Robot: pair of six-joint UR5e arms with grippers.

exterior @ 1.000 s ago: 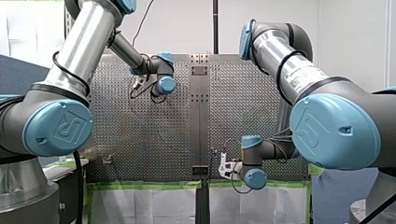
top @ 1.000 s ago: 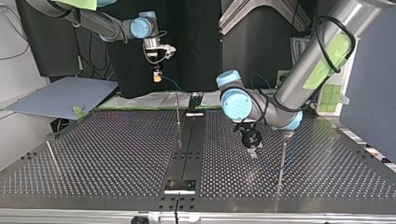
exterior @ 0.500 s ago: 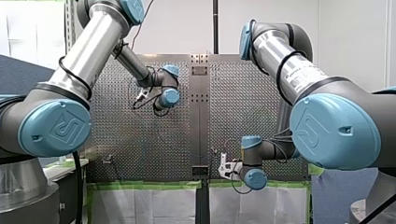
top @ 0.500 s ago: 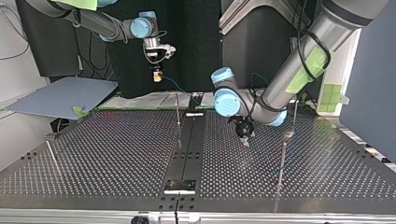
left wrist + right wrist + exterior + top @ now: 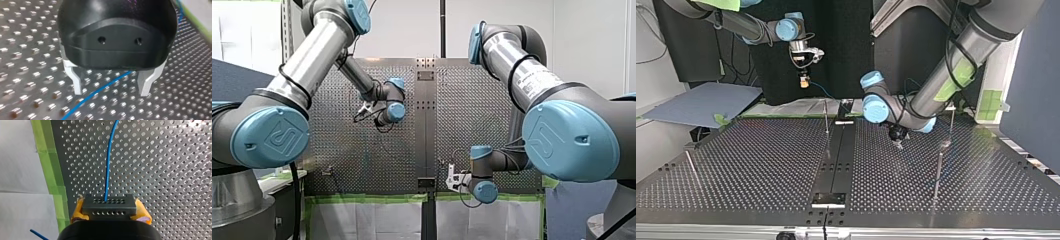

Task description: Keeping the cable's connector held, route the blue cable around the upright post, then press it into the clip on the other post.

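Straddling blue cable (image 5: 100, 91), left fingers (image 5: 75, 82), post (image 5: 937, 175) near

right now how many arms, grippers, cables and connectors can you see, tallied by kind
arms: 2 (my left arm, my right arm)
grippers: 2 (left gripper, right gripper)
blue cable: 1
connector: 1
total: 6

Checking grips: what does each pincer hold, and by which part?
Right pincer clamps the connector by its ends, between yellow pads. Left pincer holds nothing; the cable passes between its open fingers.
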